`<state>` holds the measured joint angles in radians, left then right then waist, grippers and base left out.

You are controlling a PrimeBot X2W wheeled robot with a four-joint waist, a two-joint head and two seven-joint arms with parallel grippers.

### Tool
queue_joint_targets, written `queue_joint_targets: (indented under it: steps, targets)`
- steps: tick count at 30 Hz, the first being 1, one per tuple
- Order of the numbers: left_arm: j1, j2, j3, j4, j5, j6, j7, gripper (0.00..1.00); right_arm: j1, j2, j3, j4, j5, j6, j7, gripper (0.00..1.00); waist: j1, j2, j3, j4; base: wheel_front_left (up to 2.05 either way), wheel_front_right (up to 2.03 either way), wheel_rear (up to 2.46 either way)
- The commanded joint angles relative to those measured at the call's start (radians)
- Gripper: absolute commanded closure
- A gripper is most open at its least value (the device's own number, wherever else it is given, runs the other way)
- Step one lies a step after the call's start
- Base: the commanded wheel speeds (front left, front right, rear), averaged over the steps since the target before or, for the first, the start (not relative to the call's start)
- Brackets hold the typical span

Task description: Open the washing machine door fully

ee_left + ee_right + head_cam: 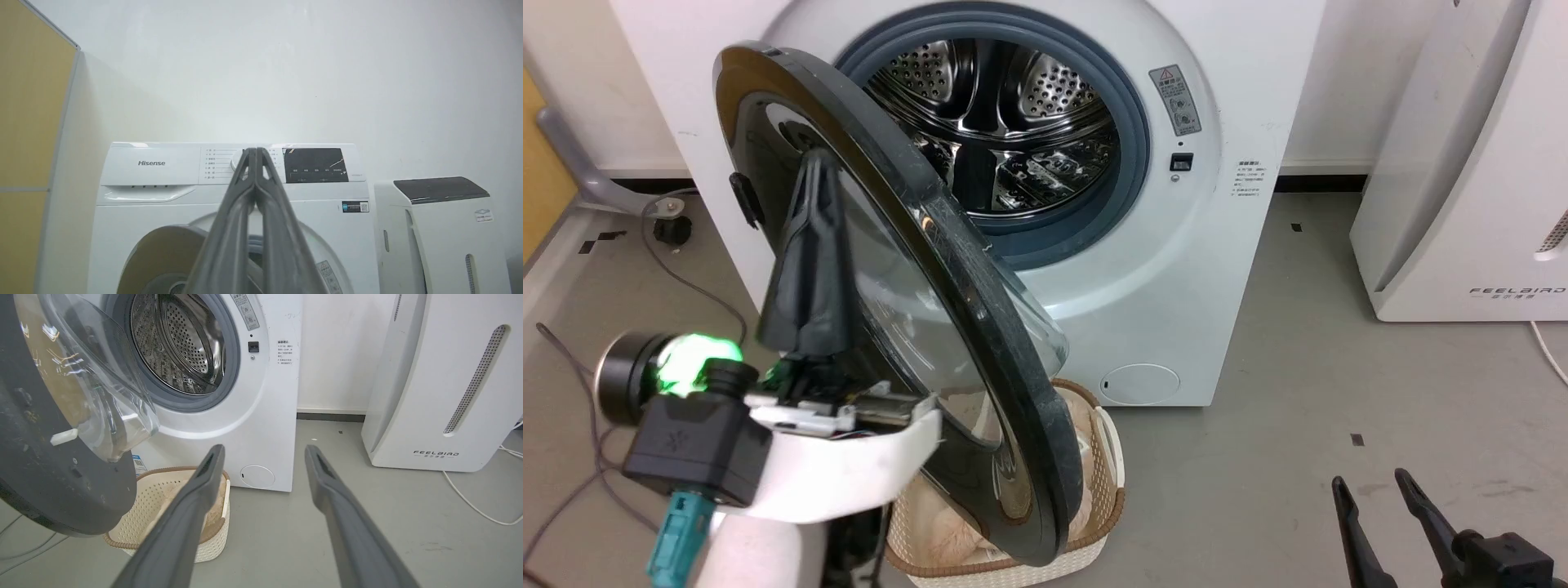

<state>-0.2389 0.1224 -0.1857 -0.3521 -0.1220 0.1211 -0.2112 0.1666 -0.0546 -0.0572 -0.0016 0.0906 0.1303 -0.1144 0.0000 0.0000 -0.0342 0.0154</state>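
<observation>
The left fingers [809,245] are pinched tight together with nothing between them. They stand upright just beside the outer face of the washing machine door [980,318], and it's hard to tell if they actually touch it. The right fingers [1349,523] are spread wide and empty, low over the floor and well apart from everything. The door is roughly half open, hinged on the robot's left side of the washing machine [1176,286], with its glass bowl bulging back toward the steel drum [1005,122]. A cream basket [1112,469] of pale fabric sits close under its lower rim. So it looks like mid-swing, maybe half done. To finish cleanly the bot would want to work near the free edge of the rim and follow the arc round the hinge rather than shove straight. Going easy should stop the door bouncing back or clipping the basket. Readable stuff: the Hisense logo [151,163] on the top panel and the FEELBIRD lettering [435,453] on the white appliance [429,396] next door. The grey warning sticker [1176,100], the blue label [354,206] and the dial text are too small to read.
</observation>
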Motion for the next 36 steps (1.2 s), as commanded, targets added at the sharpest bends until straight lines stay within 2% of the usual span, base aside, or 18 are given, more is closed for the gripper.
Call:
queue_joint_targets:
  steps: [1,4,11,18,23,28,36]
  targets:
    - [-0.032,-0.011,-0.021,-0.022,0.006,-0.001,0.006,1.0,0.007,0.004,-0.001,0.004,0.005,0.0,-0.008,0.0,0.0,0.0,0.0,-0.001,0.0,0.0,0.0]
    - [-0.078,-0.03,-0.081,-0.045,0.004,-0.015,0.016,1.0,0.008,0.004,-0.002,0.007,0.006,0.0,-0.008,0.0,0.0,0.0,0.0,-0.001,0.0,0.0,0.0]
    - [-0.124,-0.06,-0.296,-0.022,-0.028,-0.072,0.072,1.0,0.011,0.004,0.0,0.012,0.007,0.0,-0.001,0.0,0.0,0.0,-0.002,-0.006,0.0,0.0,0.0]
    - [-0.065,-0.068,-0.467,0.055,-0.09,-0.099,0.162,1.0,0.017,0.004,0.001,0.01,0.008,0.0,0.007,0.0,0.0,0.0,-0.003,-0.009,0.0,0.0,0.0]
    - [0.01,-0.069,-0.553,0.125,-0.134,-0.108,0.23,1.0,0.022,0.004,0.004,0.006,0.007,0.0,0.013,0.0,0.0,0.0,0.001,-0.007,0.0,0.0,0.0]
    - [0.086,-0.057,-0.578,0.255,-0.169,-0.09,0.285,1.0,0.023,0.004,0.01,0.006,0.006,0.0,0.019,0.0,0.0,0.0,0.003,-0.009,0.0,0.0,0.0]
    - [0.047,-0.063,-0.518,0.454,-0.193,-0.042,0.217,1.0,0.02,0.004,0.015,0.01,0.009,0.0,0.022,0.0,0.0,0.0,0.006,-0.011,0.0,0.0,0.0]
